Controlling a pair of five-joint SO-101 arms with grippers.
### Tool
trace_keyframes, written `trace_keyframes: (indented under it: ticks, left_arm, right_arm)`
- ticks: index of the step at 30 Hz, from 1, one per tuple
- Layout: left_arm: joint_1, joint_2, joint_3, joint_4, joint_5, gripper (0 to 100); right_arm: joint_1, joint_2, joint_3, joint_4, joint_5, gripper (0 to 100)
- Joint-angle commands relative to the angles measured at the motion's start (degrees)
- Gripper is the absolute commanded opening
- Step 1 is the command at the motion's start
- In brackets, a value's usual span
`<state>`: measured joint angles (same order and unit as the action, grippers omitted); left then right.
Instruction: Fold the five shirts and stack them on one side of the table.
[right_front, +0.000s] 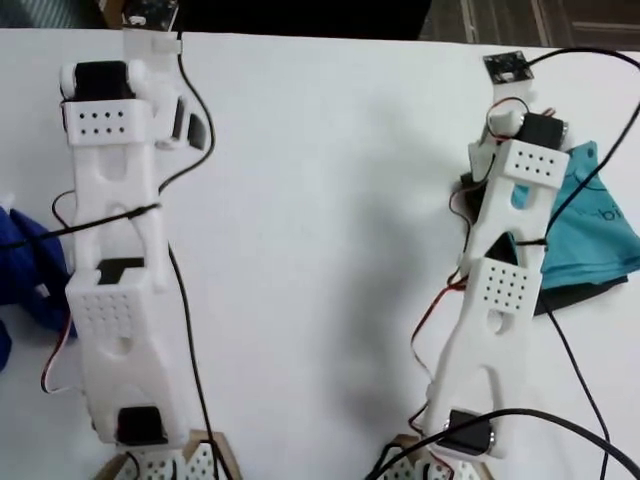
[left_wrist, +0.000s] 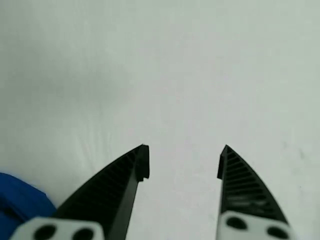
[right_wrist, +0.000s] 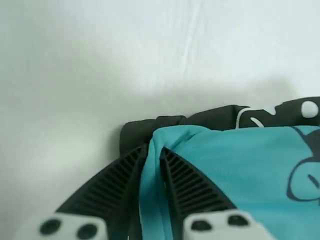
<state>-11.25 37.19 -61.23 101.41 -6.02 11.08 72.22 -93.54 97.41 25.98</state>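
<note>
A teal shirt (right_front: 595, 225) lies on top of a black shirt (right_front: 580, 295) at the right side of the white table (right_front: 330, 200). My right gripper (right_wrist: 155, 150) is shut on a fold at the edge of the teal shirt (right_wrist: 240, 165), and the black shirt (right_wrist: 150, 127) pokes out just beyond the fingertips. A crumpled blue shirt (right_front: 25, 270) sits at the table's left edge. My left gripper (left_wrist: 184, 150) hangs open over bare table with nothing between its fingers, the blue shirt (left_wrist: 20, 197) beside it. In the high view the left gripper (right_front: 190, 125) is near the back left.
Black cables (right_front: 190, 300) trail along both arms and over the table on the right (right_front: 575, 370). The table's far edge (right_front: 330, 35) meets a dark floor. The arm bases (right_front: 170, 460) stand at the front edge. Bare white surface spans the middle.
</note>
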Motion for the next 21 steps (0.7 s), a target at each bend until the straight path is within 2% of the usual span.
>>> trace_keyframes:
  ticks: [1,8,14,19,21]
  left_arm:
    - [-0.26,-4.84,-0.84,0.70,-0.62,24]
    - [-0.26,-4.75,-0.84,0.62,-0.62,24]
    - [-0.26,-4.66,-0.84,0.53,-0.62,24]
    - [-0.26,-4.66,-0.84,0.53,-0.62,24]
    - [-0.26,-4.66,-0.84,0.53,-0.62,24]
  right_arm:
    - [-2.24,-5.67,-1.93,0.48,0.35,2.2]
    - [-0.57,-5.14,-1.23,0.57,0.26,2.7]
    - [1.01,-7.16,-1.14,0.75,0.09,18.4]
    - [2.42,-13.49,-0.70,1.01,-0.09,14.3]
    - [3.65,-16.31,0.35,1.01,-2.46,13.9]
